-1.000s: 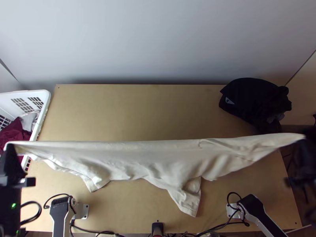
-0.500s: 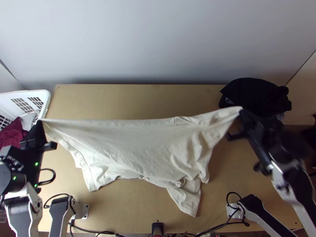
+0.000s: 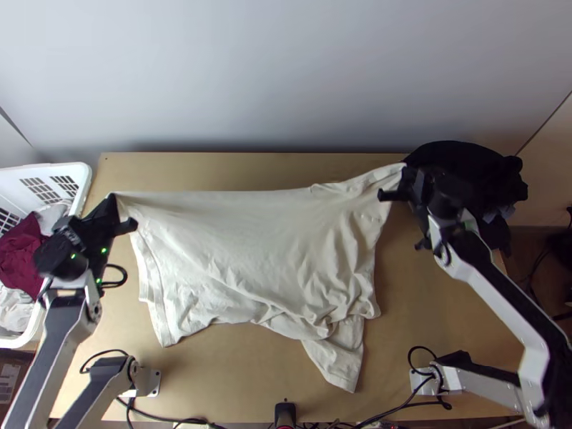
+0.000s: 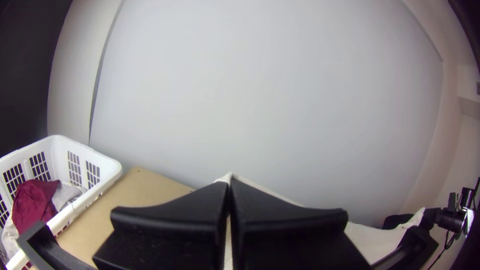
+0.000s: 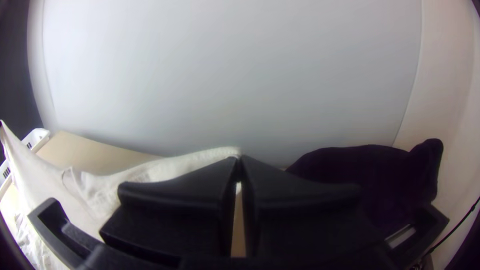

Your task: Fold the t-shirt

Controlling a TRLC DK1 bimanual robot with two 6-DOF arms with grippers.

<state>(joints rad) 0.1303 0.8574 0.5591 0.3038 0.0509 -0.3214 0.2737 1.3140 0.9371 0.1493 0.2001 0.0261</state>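
Shirt (image 3: 250,250) is lying over the middle of the table (image 3: 236,386), its near part resting on the wood in wrinkles and its far edge stretching nearly straight between two pinched ends. At its ten o'clock the left gripper (image 4: 229,186) is pressing its fingers together on one end; at two o'clock the right gripper (image 5: 240,163) is pinching the other the same way. A loose flap (image 3: 337,357) is poking out towards five o'clock, and creases are gathering just above it. The job is seemingly sitting at the spreading-out stage: the body is lying mostly open, but no neat fold is showing, so laying down the far edge, straightening the flap and all the folding are probably waiting to be done.
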